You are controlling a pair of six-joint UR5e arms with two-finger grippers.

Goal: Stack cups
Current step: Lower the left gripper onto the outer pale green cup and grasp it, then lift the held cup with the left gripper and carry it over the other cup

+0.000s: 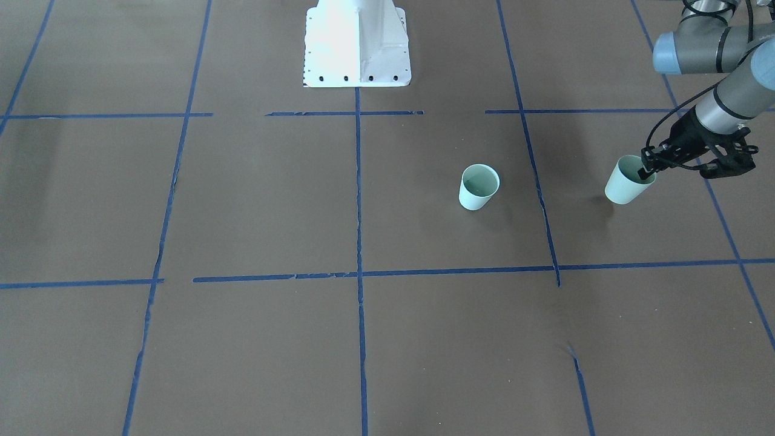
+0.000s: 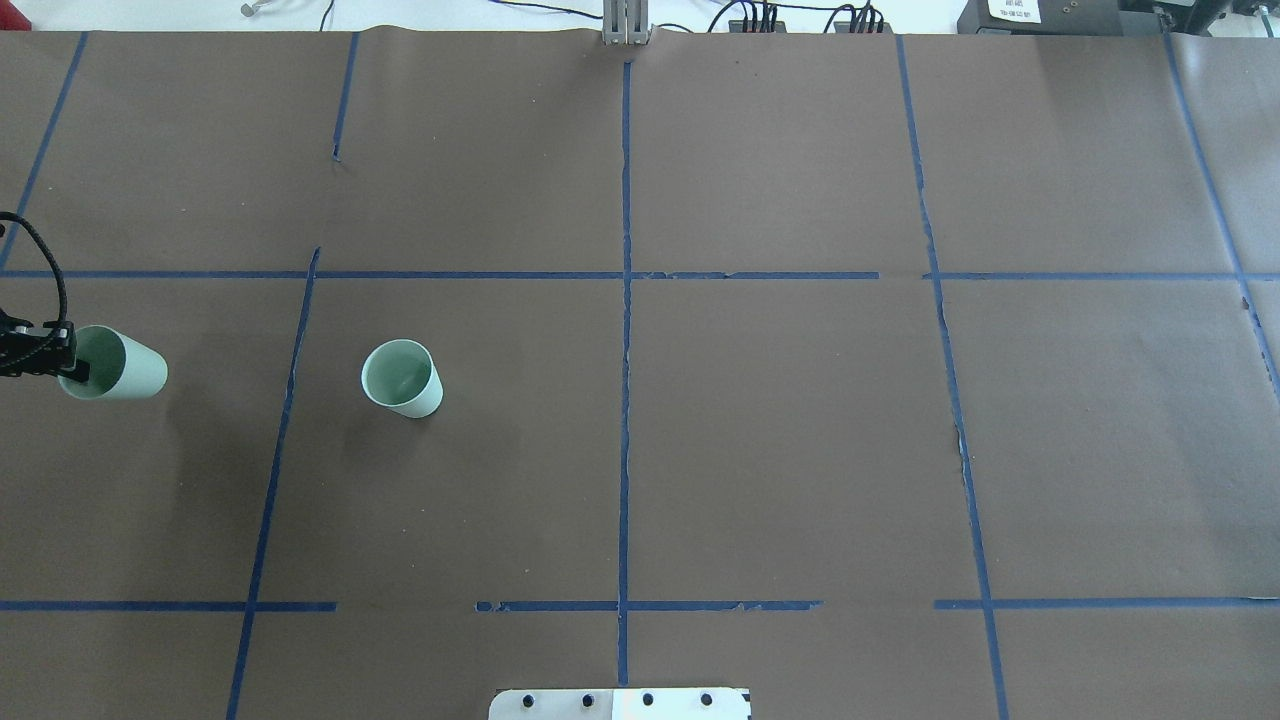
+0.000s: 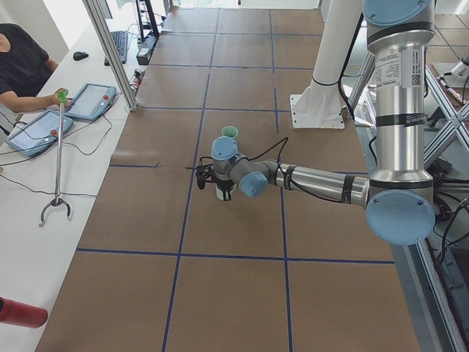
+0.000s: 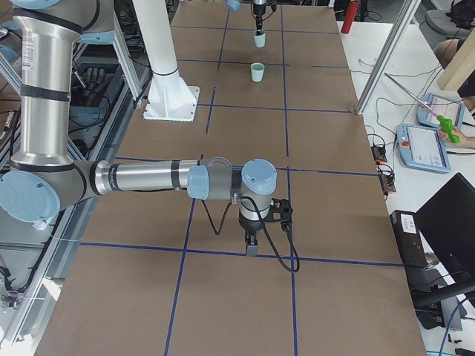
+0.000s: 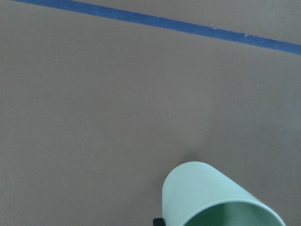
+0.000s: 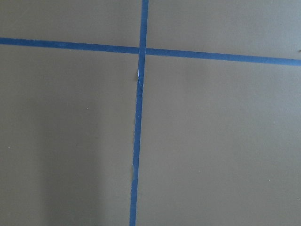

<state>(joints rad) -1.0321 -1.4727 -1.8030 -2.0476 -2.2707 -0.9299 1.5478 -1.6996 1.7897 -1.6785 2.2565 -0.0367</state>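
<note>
Alignment first: left tool [image 1: 646, 171], clamped on rim of pale mint-green tapered cup [image 1: 623, 189], must hold it level; matching upright cup [image 1: 478, 188] at 9 o'clock.

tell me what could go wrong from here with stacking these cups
The left gripper pinches the held cup by one side of its rim only, so it may slip or swing in transit. The standing cup stands free with nothing bracing it; an off-centre lowering could clip its rim and tip it.

Left arm [image 3: 322, 183]: silver tubular links, pale blue joint caps, labelled upright segment; black end effector [image 1: 646, 171]; looped black cable [image 2: 58, 270]; white bolted pedestal [image 1: 357, 45].
</note>
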